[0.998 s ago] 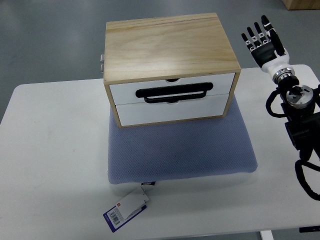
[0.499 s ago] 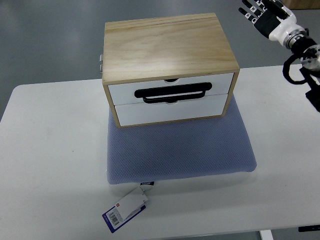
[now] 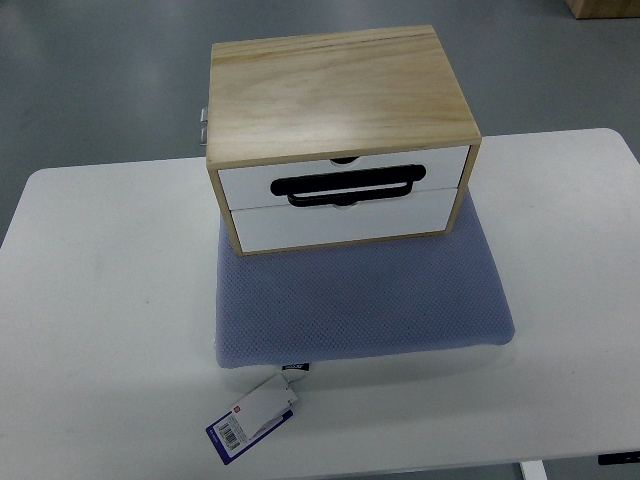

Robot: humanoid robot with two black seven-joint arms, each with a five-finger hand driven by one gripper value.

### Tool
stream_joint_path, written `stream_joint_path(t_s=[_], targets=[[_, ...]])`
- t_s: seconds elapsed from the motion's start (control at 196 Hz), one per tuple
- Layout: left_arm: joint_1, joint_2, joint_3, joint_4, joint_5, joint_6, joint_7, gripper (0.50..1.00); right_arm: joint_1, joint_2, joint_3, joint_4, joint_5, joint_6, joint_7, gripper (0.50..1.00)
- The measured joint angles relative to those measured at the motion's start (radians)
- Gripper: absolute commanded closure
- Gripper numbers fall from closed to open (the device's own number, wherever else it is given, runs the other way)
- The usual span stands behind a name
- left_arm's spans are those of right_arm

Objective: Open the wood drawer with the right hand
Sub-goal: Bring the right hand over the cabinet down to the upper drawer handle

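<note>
On the blue cushion (image 3: 360, 305) sits the shut wood drawer box (image 3: 340, 135); no hand shows, so its state is unknowable.

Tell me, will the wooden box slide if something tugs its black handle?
Maybe a little. The box sits on a soft blue cushion, which probably grips it. It looks wide and low, so tipping seems unlikely. Its handle looks stiff.

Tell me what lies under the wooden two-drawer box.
The wooden two-drawer box sits on a blue-grey mesh cushion, which rests on the white table. The cushion part beneath the box is covered. Both white drawers are shut, so their contents are hidden.
</note>
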Motion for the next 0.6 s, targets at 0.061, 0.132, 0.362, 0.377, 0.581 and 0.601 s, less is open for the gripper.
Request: stream_joint_path(t_s=[0.061,0.132,0.362,0.377,0.581,0.601], targets=[[-0.003,0.0,0.001,0.0,0.0,0.0,0.0,0.5,0.111,0.009,-0.11,0.091,-0.003,0.024,-0.016,0.554],[-0.008,0.0,0.002,-0.001,0.001,0.0,0.0,0.5,0.217,0.027,-0.209,0.215,-0.004,0.046,-0.03,0.554],[-0.012,0.0,0.002,0.0,0.001,0.0,0.0,0.5,0.381,0.135,-0.354,0.5,-0.004,0.064,-0.057,0.556],[-0.012,0.0,0.002,0.0,0.001,0.0,0.0,0.5,0.384,0.141,-0.357,0.509,-0.004,0.064,-0.058,0.554],[-0.012,0.0,0.001,0.005,-0.002,0.0,0.0,0.5,0.356,0.246,-0.373,0.555,0.041,0.05,-0.079,0.556],[-0.012,0.0,0.001,0.006,-0.002,0.001,0.0,0.5,0.351,0.251,-0.373,0.555,0.049,0.047,-0.081,0.556]])
